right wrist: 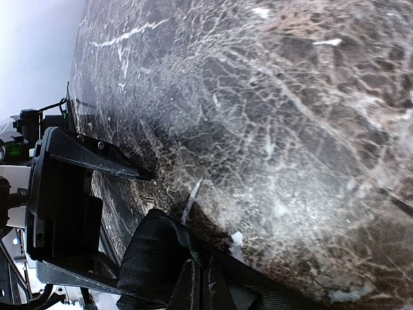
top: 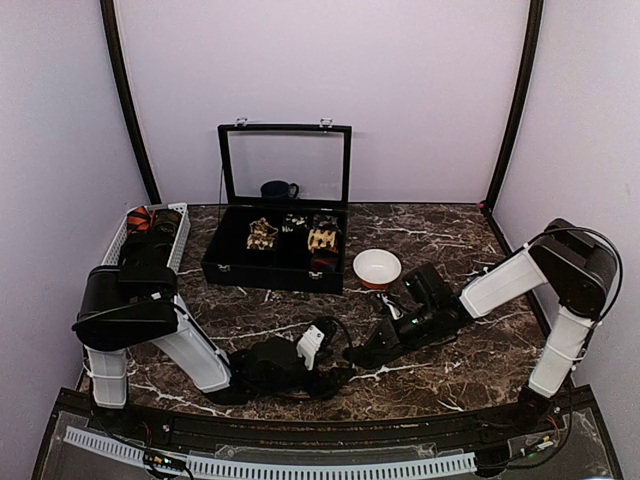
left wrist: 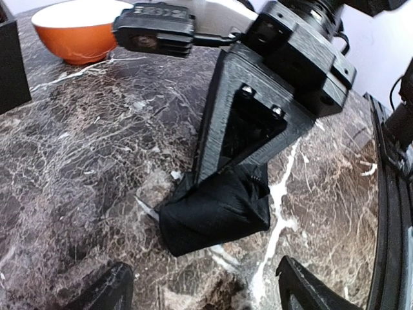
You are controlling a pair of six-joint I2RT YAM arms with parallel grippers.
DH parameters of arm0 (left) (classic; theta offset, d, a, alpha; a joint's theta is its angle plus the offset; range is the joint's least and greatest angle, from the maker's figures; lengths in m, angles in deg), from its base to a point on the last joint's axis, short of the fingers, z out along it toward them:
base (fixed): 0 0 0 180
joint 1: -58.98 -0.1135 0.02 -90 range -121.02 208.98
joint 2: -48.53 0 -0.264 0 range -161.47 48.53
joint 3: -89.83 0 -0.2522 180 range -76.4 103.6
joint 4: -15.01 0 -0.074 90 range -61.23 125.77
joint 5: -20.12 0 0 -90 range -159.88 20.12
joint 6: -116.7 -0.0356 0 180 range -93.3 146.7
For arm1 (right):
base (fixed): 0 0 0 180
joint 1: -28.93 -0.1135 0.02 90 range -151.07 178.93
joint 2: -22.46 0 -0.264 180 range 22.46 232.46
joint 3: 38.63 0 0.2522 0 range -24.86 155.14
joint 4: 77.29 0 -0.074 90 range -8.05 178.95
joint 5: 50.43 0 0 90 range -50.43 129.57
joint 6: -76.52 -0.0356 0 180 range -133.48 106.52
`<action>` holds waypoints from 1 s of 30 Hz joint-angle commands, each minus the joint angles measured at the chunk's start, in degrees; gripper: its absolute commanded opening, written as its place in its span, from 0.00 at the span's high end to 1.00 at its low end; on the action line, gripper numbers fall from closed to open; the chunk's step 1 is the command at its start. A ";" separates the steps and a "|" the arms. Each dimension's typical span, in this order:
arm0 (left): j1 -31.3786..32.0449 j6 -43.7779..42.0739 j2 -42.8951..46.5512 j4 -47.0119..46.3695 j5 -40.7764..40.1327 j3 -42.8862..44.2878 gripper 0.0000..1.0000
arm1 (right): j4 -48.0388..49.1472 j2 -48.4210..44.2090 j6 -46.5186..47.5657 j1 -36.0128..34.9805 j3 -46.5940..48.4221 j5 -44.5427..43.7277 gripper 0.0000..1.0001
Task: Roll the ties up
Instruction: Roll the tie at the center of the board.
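Black tie (left wrist: 216, 210) sitting bunched at 6 o'clock on table (left wrist: 84, 161), right gripper (left wrist: 226, 181) pinching it shut from 2 o'clock. Left gripper (left wrist: 206, 290) gaping at 8 o'clock. You're wanting left fingers (left wrist: 106, 287) steadying bundle, keeping turns tight.

The right gripper (left wrist: 227, 173) points down from the top and pinches a black tie (left wrist: 216, 216), which is bunched in a small lump on the brown marble table (left wrist: 84, 148). The left gripper (left wrist: 203, 290) has its two fingers (left wrist: 103, 287) wide apart at the bottom, holding nothing. An orange bowl (left wrist: 80, 29) sits far back.
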State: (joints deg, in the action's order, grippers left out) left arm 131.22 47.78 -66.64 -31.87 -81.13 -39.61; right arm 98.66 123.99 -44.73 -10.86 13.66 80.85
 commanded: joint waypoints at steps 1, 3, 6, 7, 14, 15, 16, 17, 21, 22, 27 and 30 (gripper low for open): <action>0.17 8.98 1.66 3.17 0.61 -0.22 0.21 | -1.93 -0.97 -1.25 -0.65 -3.12 -9.21 1.00; 0.18 11.74 0.82 3.21 0.57 0.55 0.21 | -0.36 -1.90 -2.10 -0.95 -4.16 -10.25 1.00; 0.17 14.54 -0.39 1.57 0.12 0.46 0.21 | 0.88 -2.83 -2.67 -1.44 -5.27 -11.71 1.00; 0.13 15.08 -0.82 0.80 0.26 0.31 0.21 | 1.14 -3.18 -2.75 -1.57 -5.56 -12.20 1.00; 0.15 15.26 -4.01 -2.78 2.98 2.40 0.22 | 2.88 -4.63 -3.42 -3.11 -6.82 -15.27 1.00; 0.17 15.03 -4.61 -2.56 3.06 3.07 0.21 | 3.33 -4.74 -3.65 -3.29 -6.96 -15.54 1.00; 0.17 15.07 -5.07 -2.04 3.05 3.63 0.22 | 3.61 -4.84 -3.69 -3.50 -7.16 -15.54 1.00; 0.17 15.32 -5.59 -1.88 2.80 4.04 0.22 | 3.95 -4.92 -3.69 -3.68 -7.37 -15.54 1.00; 0.13 17.90 -7.21 -1.60 1.80 4.08 0.23 | 5.16 -5.12 -3.69 -4.17 -8.16 -15.54 1.00; 0.06 18.50 -7.55 -1.87 1.90 3.84 0.24 | 5.45 -5.20 -3.69 -4.33 -8.32 -15.54 1.00; -0.14 18.81 -10.03 0.89 4.63 6.19 0.30 | 6.77 -5.30 -3.69 -4.89 -8.66 -15.54 1.00; -0.20 17.73 -11.36 3.22 5.70 7.64 0.39 | 7.02 -5.53 -3.69 -5.03 -8.83 -15.54 1.00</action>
State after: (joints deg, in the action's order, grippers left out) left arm 130.92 63.78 -73.44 -39.02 -79.88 -32.42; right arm 107.49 118.16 -48.55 -14.88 6.51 68.87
